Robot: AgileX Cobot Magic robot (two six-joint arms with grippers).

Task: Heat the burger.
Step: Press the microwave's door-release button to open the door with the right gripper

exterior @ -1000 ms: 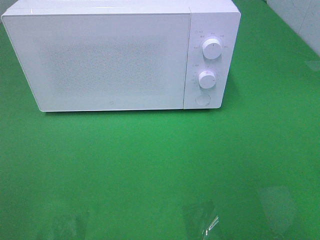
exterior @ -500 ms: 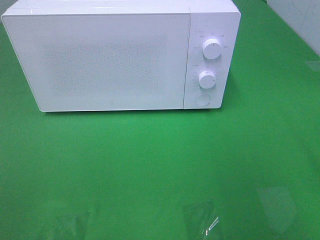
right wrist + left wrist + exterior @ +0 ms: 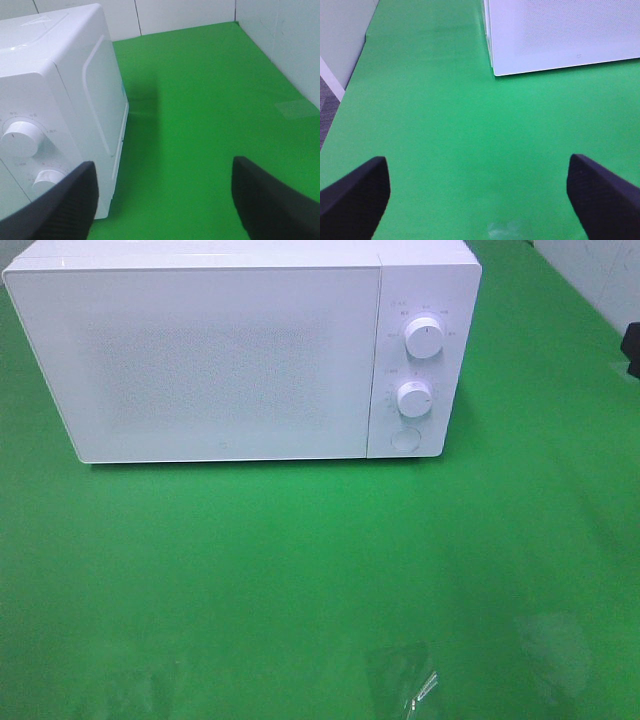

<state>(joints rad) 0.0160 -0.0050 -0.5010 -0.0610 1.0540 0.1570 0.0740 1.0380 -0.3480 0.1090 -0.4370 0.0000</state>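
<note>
Burger unseen, bearing unknown. Microwave (image 3: 240, 355) shut. Left gripper (image 3: 477, 165) spread, empty, before microwave front; right gripper (image 3: 163, 167) likewise, beside dials (image 3: 425, 337).

white boxy microwave (image 3: 230, 360), sitting upright toward the back of the green tabletop (image 3: 300, 560), door (image 3: 200, 365) shut, front pale and speckly, upper dial (image 3: 425, 338) and lower dial (image 3: 414, 398) stacked on its right side, round button (image 3: 405, 440) just below them

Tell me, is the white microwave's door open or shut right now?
Shut. The frosted white microwave door sits flush beside the two-knob control panel, with no gap and no interior showing.
</note>
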